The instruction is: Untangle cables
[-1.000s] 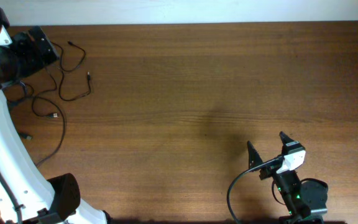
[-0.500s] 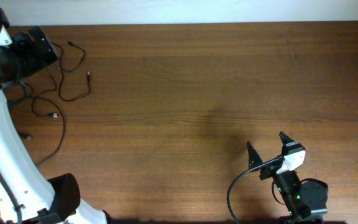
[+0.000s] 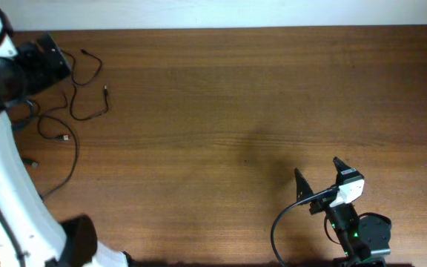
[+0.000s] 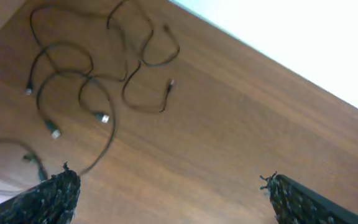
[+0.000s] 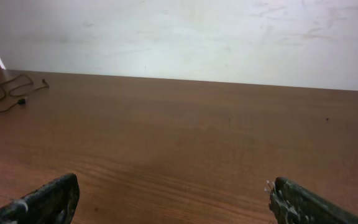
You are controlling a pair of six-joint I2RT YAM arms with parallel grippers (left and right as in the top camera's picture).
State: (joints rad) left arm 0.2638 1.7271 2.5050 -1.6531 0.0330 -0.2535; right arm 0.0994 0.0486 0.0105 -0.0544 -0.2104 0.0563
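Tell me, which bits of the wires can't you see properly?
- Overhead: the left arm covers the left-hand strands of the cables.
- Left wrist: one loop runs behind a finger and off the left edge.
- Right wrist: the cables are tiny and cut off at the left edge.

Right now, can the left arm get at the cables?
Probably yes: the left tool hangs open high above the cables, which lie loose on the table with nothing in between.
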